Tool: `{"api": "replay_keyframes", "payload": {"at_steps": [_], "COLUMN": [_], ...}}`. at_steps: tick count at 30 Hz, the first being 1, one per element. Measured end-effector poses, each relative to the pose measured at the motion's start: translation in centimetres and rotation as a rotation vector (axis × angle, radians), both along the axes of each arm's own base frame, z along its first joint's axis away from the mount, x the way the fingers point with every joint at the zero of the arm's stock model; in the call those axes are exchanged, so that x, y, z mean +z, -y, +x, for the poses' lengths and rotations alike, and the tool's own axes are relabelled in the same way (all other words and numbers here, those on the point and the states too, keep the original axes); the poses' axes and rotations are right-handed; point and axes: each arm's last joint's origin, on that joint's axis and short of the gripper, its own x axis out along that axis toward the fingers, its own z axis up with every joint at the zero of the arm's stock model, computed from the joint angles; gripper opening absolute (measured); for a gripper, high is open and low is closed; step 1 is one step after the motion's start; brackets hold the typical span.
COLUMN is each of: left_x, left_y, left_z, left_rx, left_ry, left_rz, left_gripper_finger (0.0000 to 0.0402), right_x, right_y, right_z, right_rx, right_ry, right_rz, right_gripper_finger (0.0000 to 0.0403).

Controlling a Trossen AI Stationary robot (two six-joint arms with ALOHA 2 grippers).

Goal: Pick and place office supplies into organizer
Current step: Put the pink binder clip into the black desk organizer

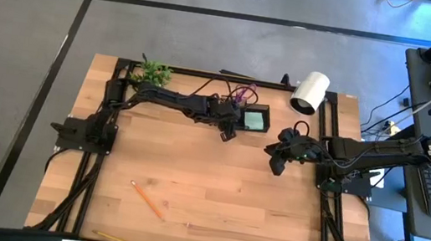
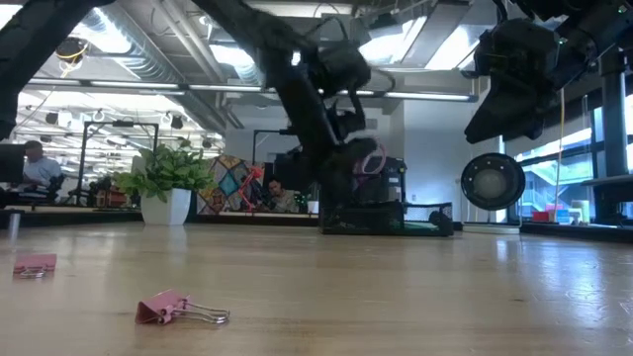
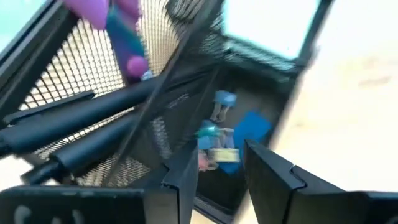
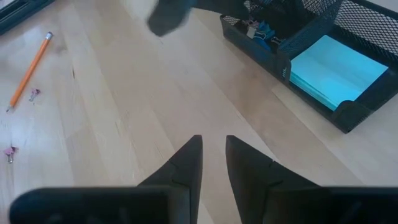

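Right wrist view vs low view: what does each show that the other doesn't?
Only the right wrist view: the orange pencil lying on the table, the sticky-note pad in its organizer compartment, and the right gripper with a narrow gap between its fingers, holding nothing.

Only the low view: the potted plant, the white cylinder's round end, and people in the room behind.

Both: the black mesh organizer and small pink binder clips loose on the wood.

Black mesh organizer (image 1: 251,119), sticky-note pad (image 1: 255,120) inside
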Motion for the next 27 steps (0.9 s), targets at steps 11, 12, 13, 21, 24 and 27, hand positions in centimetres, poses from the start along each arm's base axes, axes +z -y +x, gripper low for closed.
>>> {"api": "replay_keyframes", "payload": {"at_steps": [11,12,13,21,24,27], "left_x": [5.7,5.9,6.2,7.1,7.0,6.9], "left_y": [7.7,8.4,9.2,15.8,17.9,19.4], "left_z": [-2.4,-2.9,-3.4,-6.1,-6.5,-6.8], "left_rx": [-0.288,-0.331,-0.373,-0.678,-0.734,-0.767], "left_ry": [-0.109,-0.148,-0.186,-0.299,-0.302,-0.310], "left_rz": [0.079,0.082,0.075,-0.098,-0.111,-0.099], "left_gripper_finger": [0.0121,0.0121,0.0121,0.0121,0.0121,0.0121], "right_x": [0.0,0.0,0.0,0.0,0.1,0.3], "right_y": [0.0,0.0,0.0,0.0,0.0,0.0], "right_z": [0.0,0.0,0.0,0.0,0.1,0.3], "right_rx": [0.000,0.000,0.000,-0.001,-0.002,-0.002], "right_ry": [0.000,0.000,0.000,0.003,0.019,0.044], "right_rz": [-0.001,-0.001,0.000,0.001,0.004,0.006], "right_gripper_finger": [0.0076,0.0076,0.0076,0.0076,0.0076,0.0076]}}
